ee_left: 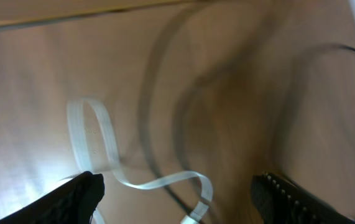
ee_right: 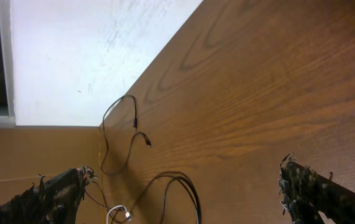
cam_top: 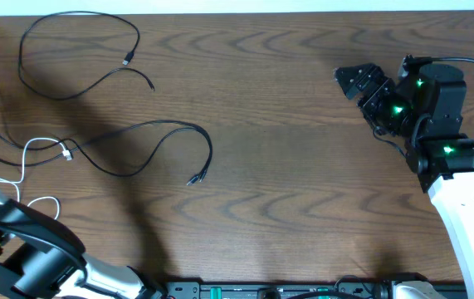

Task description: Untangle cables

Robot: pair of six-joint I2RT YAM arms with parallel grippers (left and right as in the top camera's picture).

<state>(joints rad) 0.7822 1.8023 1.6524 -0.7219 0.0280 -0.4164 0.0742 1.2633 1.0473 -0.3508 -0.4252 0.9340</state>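
One black cable (cam_top: 70,50) lies in a loop at the far left of the table. A second black cable (cam_top: 158,133) curves across the middle left and ends in a plug (cam_top: 193,178). The white cable (cam_top: 29,158) lies tangled with it by the left edge. In the blurred left wrist view, my left gripper (ee_left: 178,185) is open well above the white cable (ee_left: 162,183), which curls between the fingers ungripped, with a dark cable (ee_left: 149,124) beyond. My right gripper (cam_top: 353,79) hangs open and empty at the far right, well away from the cables (ee_right: 186,183).
The wooden table (cam_top: 303,166) ends at a pale wall along its far edge (cam_top: 237,7). My left arm (cam_top: 29,241) reaches in from the bottom left corner. The right arm's body (cam_top: 436,124) and its thick lead stand at the right.
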